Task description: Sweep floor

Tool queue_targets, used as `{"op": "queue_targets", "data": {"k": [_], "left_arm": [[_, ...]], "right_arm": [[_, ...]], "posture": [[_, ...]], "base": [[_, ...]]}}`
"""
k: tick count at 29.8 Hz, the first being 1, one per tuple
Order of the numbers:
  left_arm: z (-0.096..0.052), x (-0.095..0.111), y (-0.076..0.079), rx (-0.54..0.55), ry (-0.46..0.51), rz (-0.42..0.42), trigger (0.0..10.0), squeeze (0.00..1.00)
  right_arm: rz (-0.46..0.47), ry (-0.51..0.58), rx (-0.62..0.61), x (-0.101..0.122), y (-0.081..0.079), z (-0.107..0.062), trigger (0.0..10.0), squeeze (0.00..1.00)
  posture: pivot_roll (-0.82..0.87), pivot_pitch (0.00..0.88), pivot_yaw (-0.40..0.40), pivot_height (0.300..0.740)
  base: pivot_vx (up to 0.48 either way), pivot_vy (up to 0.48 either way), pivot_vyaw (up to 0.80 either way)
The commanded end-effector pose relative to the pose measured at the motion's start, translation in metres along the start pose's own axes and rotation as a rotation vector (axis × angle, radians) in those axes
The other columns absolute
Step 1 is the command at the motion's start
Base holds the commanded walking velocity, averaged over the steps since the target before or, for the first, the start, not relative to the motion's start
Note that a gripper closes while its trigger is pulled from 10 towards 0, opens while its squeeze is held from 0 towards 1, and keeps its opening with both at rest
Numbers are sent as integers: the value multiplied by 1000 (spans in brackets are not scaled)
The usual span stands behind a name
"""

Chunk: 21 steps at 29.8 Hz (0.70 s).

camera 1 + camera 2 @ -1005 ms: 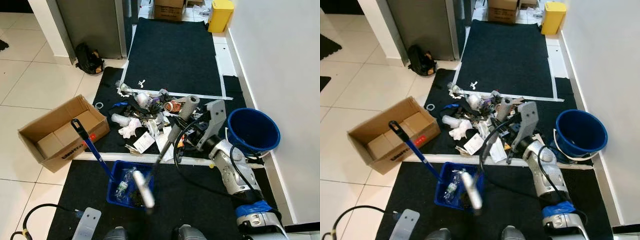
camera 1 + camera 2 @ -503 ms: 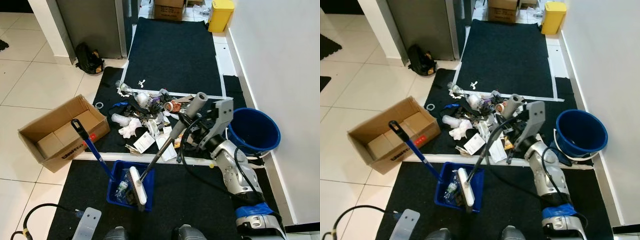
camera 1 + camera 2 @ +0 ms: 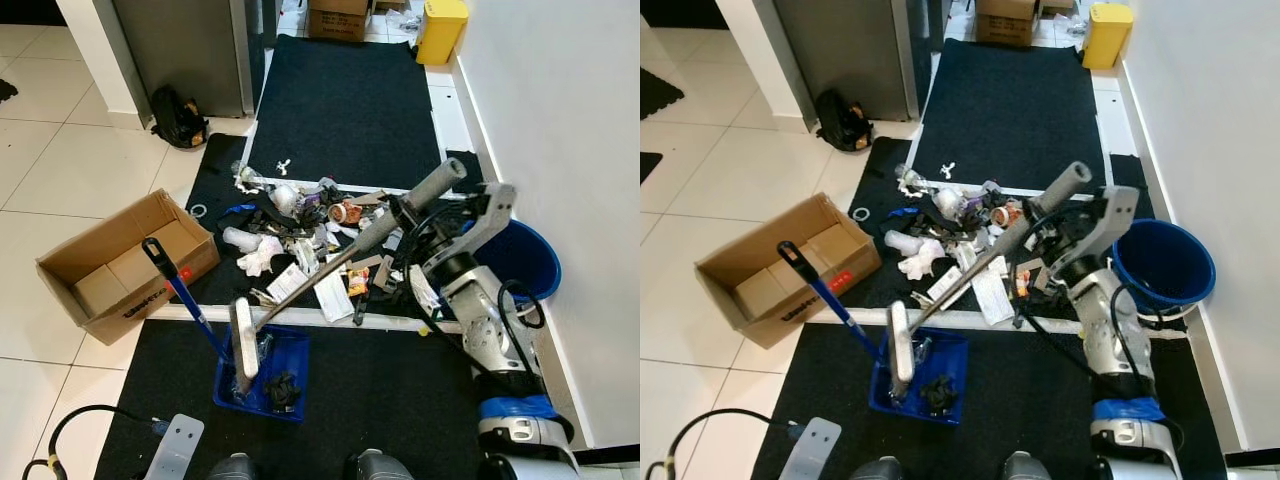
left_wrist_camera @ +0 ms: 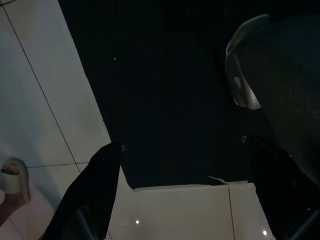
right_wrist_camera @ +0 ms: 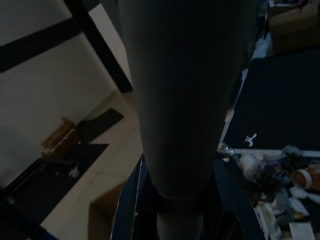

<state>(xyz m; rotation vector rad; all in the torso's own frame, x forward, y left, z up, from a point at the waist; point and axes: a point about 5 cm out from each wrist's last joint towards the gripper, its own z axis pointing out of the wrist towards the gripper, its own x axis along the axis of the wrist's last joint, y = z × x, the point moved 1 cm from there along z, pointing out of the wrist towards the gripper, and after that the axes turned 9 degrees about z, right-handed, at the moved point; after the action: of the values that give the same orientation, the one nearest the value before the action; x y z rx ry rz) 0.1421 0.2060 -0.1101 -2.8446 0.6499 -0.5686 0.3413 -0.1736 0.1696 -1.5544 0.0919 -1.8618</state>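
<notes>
The right tool [image 3: 405, 215] is clenched around the grey grip of the broom [image 3: 330, 268], and the long handle slants down across the rubbish to the pale brush head [image 3: 241, 340], which sits at the far-left edge of the blue dustpan [image 3: 270, 375]. A dark clump already lies in the pan. The dustpan's blue handle [image 3: 180, 290] stands up at a slant just beside the brush head, and that's the first worry: one sideways swipe could catch that pole and tip or skid the pan, spilling what's been collected onto the dark mat [image 3: 400, 400].

Most of the litter pile [image 3: 300, 225] lies beyond the white tape line [image 3: 340, 318], well apart from the pan. A stroke from this far side has to drag paper and wrappers over that tape; light scraps may ride under the bristles or scatter toward the cardboard box [image 3: 125, 262] instead.

The blue bucket [image 3: 515, 260] sits right next to the right arm's wrist. A wide pull back could knock it. Black cables loop off the wrist close to the handle, and a snag there looks possible.

In the left wrist view the left tool [image 4: 190, 190] hangs idle with its fingers [image 4: 97, 190] spread apart over mat and tile, and there's a person's foot in a sandal [image 4: 10, 180] on the tile nearby, so any step that way needs care.
</notes>
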Motion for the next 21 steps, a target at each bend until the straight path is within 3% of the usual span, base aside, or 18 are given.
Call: {"op": "queue_targets", "data": {"k": [1, 9, 13, 15, 21], "left_arm": [[0, -4, 25, -73, -20, 9, 10000, 0], [0, -4, 25, -74, -20, 9, 10000, 0], [0, -4, 25, -75, -20, 10, 10000, 0], [0, -5, 26, -76, -22, 12, 10000, 0], [0, -6, 26, -76, -23, 13, 10000, 0]], "right_arm": [[-38, 32, -20, 9, 4, -1, 0, 0], [-112, 30, -61, 14, 11, 0, 0, 0], [-213, 22, -107, 24, 18, -2, 0, 0], [-314, -12, -143, 31, 25, -4, 0, 0], [-369, -71, -201, 25, 34, -8, 0, 0]], "posture": [[38, 133, -21, 740], [37, 133, -19, 740], [37, 133, -19, 740], [35, 139, -16, 740], [35, 139, -16, 740]], "base": [[0, 0, 0], [0, 0, 0], [0, 0, 0], [0, 0, 0], [0, 0, 0]]}}
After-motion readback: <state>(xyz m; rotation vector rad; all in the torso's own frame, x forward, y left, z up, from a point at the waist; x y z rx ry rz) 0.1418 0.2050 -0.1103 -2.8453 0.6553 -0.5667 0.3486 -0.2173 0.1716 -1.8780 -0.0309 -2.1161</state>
